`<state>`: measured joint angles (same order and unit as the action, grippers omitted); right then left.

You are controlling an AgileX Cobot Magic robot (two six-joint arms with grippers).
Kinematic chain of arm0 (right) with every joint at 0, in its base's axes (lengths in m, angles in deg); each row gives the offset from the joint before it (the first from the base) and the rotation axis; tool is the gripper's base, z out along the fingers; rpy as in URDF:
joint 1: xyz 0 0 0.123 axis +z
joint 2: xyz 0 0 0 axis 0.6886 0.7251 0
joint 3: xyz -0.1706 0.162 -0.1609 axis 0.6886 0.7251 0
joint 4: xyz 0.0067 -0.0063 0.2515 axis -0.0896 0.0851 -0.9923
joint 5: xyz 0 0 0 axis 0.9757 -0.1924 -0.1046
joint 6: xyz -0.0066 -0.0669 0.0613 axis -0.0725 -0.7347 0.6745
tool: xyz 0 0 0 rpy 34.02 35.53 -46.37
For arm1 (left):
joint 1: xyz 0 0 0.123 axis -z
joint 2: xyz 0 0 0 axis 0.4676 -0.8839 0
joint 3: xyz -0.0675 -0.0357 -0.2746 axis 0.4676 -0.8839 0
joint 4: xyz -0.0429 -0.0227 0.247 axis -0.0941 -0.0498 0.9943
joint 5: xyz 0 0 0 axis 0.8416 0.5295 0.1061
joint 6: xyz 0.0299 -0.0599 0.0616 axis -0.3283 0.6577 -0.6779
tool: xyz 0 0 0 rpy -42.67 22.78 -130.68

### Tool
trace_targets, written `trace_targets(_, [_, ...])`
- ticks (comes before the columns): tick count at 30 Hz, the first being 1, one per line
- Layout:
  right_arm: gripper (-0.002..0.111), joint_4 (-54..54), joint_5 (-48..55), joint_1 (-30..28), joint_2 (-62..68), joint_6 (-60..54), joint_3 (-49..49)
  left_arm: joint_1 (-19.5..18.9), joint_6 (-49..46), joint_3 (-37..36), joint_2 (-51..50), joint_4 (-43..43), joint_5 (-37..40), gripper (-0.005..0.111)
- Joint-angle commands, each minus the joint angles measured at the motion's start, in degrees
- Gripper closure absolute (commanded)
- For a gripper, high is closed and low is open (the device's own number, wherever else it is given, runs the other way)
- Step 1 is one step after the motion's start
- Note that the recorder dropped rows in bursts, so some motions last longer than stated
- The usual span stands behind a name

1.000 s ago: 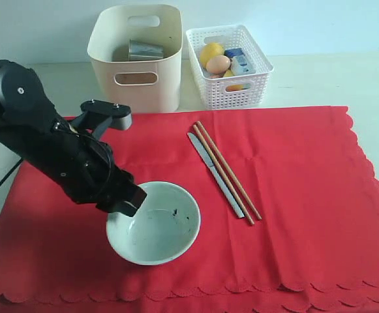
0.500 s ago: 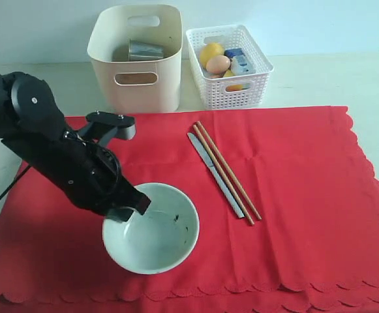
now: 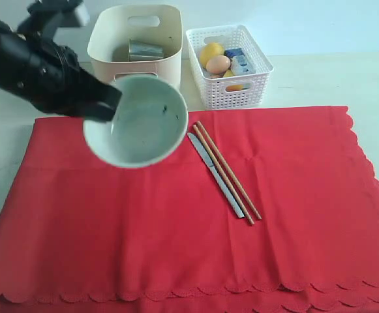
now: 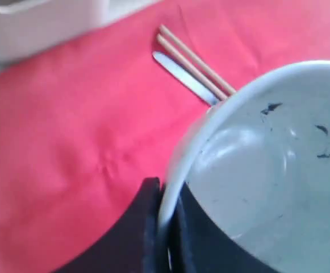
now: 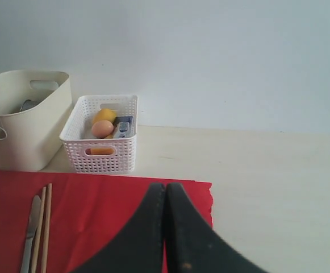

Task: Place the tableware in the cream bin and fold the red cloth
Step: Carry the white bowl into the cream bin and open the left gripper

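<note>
My left gripper (image 3: pixel 107 104) is shut on the rim of the pale greenish-white bowl (image 3: pixel 140 120), which hangs tilted in the air over the far left of the red cloth (image 3: pixel 196 222), just in front of the cream bin (image 3: pixel 137 62). In the left wrist view the bowl's rim (image 4: pixel 179 170) sits pinched between the two black fingers (image 4: pixel 147 222). A steel cup (image 3: pixel 145 49) lies inside the bin. The metal knife (image 3: pixel 215 174) and the chopsticks (image 3: pixel 229 173) lie side by side on the cloth's middle. My right gripper (image 5: pixel 165 190) is shut and empty, out of the exterior view.
A white lattice basket (image 3: pixel 228 65) with a lemon, an egg and a milk carton stands right of the bin. The pale tabletop (image 3: pixel 346 78) stretches behind and to the right of the cloth.
My left gripper closed on the bowl's rim, lifted it off the cloth and carried it up and back toward the cream bin. The right gripper did not move.
</note>
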<state>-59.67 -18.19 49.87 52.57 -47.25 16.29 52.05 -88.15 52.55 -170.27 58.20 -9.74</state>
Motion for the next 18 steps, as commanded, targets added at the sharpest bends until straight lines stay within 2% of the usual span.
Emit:
trace_targets(1, [0.108,-1.1,-1.0,-0.4,-0.3,0.2,0.3,-4.4,0.6,7.0,0.5,0.7,1.3,0.107])
trace_targets(5, [0.108,-0.6,3.7,-0.4,-0.3,1.0,1.0,-7.6,0.6,13.3,-1.0,1.6,1.4,0.107])
trace_targets(10, [0.108,-0.6,-0.7,-0.4,-0.3,1.0,7.3,-9.9,0.6,21.7,-6.2,1.8,1.3,0.107])
trace_targets(18, [0.108,2.6,-2.0,-0.4,-0.3,0.6,8.9,-9.9,0.8,33.1,-18.3,1.3,0.5,0.107])
